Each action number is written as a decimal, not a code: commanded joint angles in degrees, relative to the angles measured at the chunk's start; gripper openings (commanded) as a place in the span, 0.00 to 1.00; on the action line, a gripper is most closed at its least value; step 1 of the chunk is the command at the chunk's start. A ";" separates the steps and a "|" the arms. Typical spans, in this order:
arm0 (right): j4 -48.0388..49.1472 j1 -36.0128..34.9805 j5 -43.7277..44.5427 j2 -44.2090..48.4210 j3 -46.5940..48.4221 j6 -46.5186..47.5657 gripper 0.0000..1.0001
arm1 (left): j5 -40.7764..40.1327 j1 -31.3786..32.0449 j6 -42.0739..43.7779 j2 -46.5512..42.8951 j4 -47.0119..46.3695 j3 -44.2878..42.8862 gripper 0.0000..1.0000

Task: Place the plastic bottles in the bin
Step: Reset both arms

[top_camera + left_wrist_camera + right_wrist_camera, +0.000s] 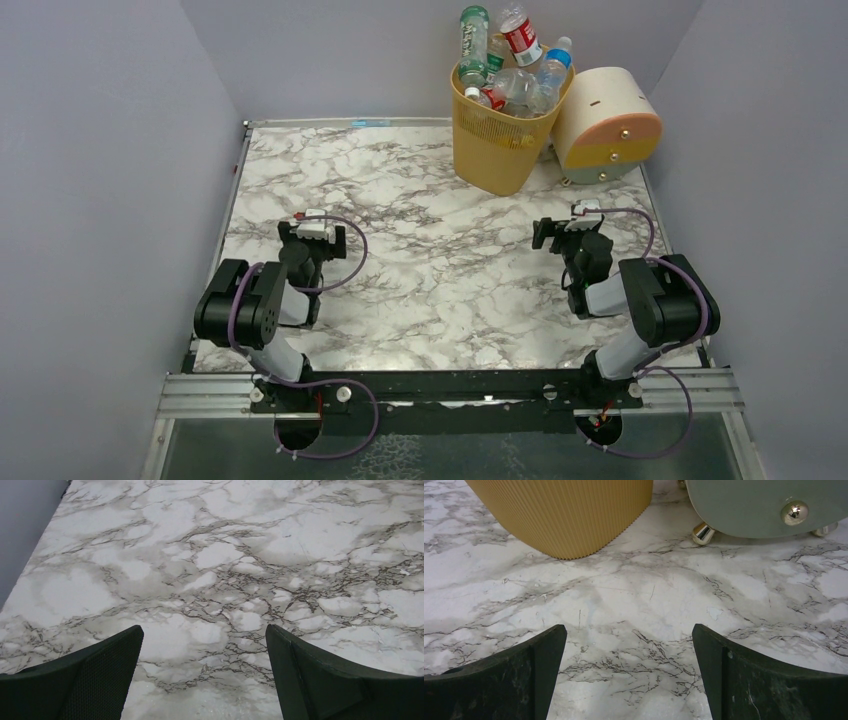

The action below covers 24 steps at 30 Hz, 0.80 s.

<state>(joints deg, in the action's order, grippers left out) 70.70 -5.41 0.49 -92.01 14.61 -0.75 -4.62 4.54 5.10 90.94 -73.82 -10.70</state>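
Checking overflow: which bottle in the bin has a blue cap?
The rightmost clear bottle, nearest the cream-and-peach cylinder; the green-labelled bottle and red-labelled bottle stand left of it.

Left arm (248, 302) and right arm (655, 297) folded low; left end effector (204, 641) and right end effector (629, 641) both spread wide, empty.

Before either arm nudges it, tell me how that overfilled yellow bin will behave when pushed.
The bin narrows toward its base and bottles pile above its rim, so it likely tips easily. The bottles look empty, so it's probably light and may slide on the smooth marble table. Top bottles could spill.
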 commanded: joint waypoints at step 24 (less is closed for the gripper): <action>2.60 -0.22 -1.07 -0.45 -0.73 0.84 0.99 | 7.80 -1.39 1.58 2.95 -1.83 -3.00 0.99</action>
<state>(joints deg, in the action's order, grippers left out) 70.70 -5.41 0.47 -92.01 14.61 -0.75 1.91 3.49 6.63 93.45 -74.41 -12.67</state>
